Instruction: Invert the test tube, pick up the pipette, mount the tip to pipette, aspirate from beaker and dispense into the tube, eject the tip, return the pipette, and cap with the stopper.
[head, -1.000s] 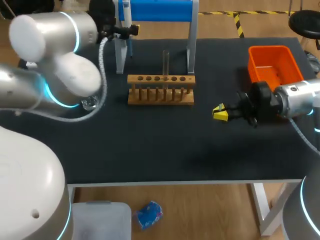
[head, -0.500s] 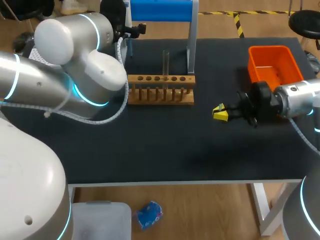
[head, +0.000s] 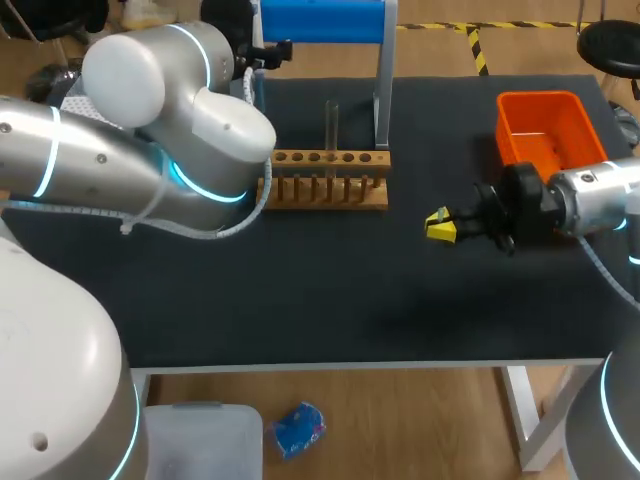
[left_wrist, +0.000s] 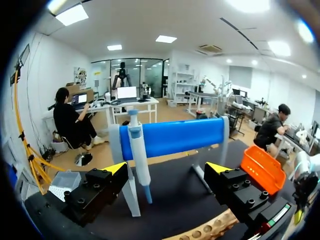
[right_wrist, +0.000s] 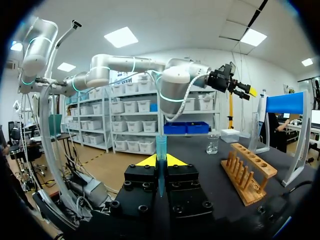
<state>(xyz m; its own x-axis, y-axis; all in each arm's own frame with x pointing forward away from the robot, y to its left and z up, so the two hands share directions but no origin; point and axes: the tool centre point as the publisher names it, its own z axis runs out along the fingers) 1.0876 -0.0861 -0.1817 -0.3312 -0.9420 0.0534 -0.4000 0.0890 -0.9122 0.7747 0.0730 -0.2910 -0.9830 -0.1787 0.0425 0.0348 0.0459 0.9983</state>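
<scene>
Head view: black table (head: 300, 300) seen from above. Wooden rack (head: 322, 180) stands near the middle, with a clear test tube (head: 331, 122) upright in one hole. My bulky left arm (head: 150, 150) covers the table's left part and reaches to the blue stand (head: 320, 20) at the far edge. Right gripper (head: 440, 225) hovers to the right of the rack, near an orange bin (head: 545, 125). Its yellow tips lie close together, but what they hold cannot be made out here.

Left wrist view: left gripper (left_wrist: 166, 169) gapes wide and holds nothing. Pipette (left_wrist: 138, 152) hangs on the stand just ahead of it, nearer one finger.

Right wrist view: the right gripper's fingers pinch a slim blue pipette tip (right_wrist: 160, 147), upright between them. Beaker (right_wrist: 213, 142), hidden behind the left arm from above, stands on the table near the rack's far end.
</scene>
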